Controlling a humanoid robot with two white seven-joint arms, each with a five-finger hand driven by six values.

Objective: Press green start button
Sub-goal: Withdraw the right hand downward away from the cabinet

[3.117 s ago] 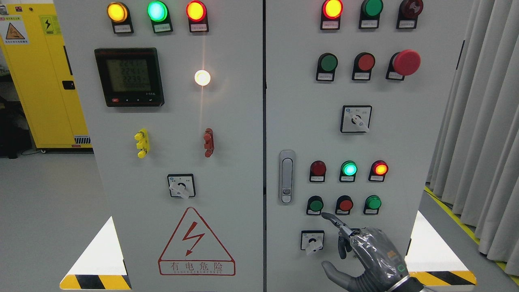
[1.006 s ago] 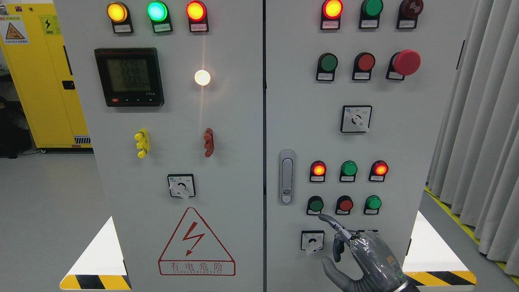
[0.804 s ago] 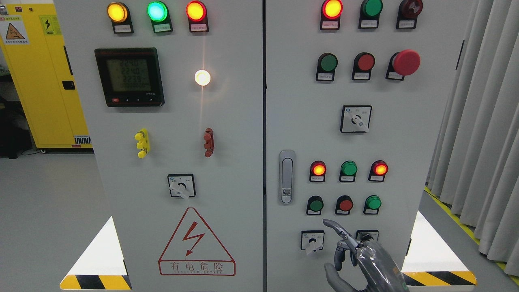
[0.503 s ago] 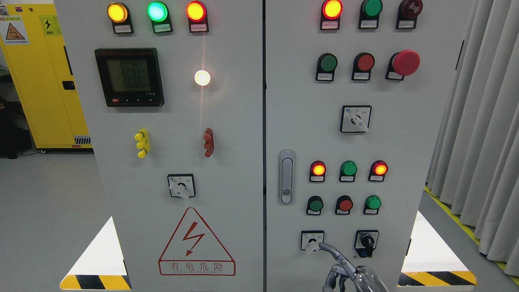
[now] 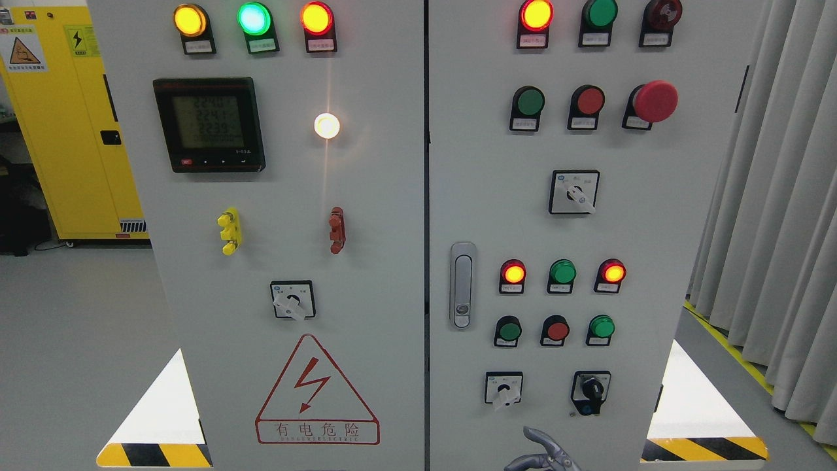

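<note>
Grey hand mostly cropped, grip unclear, well below green button.

The left door of the grey cabinet carries a red warning triangle with a lightning bolt, and the box beneath it reads 有电危险. The black meter above shows three rows of digits, the third reading about 2239, the others too blurred to be sure. The yellow cabinet at far left bears a lightning-bolt sticker and a triangle hazard label; the small tags under the lamps and buttons cannot be read.
</note>
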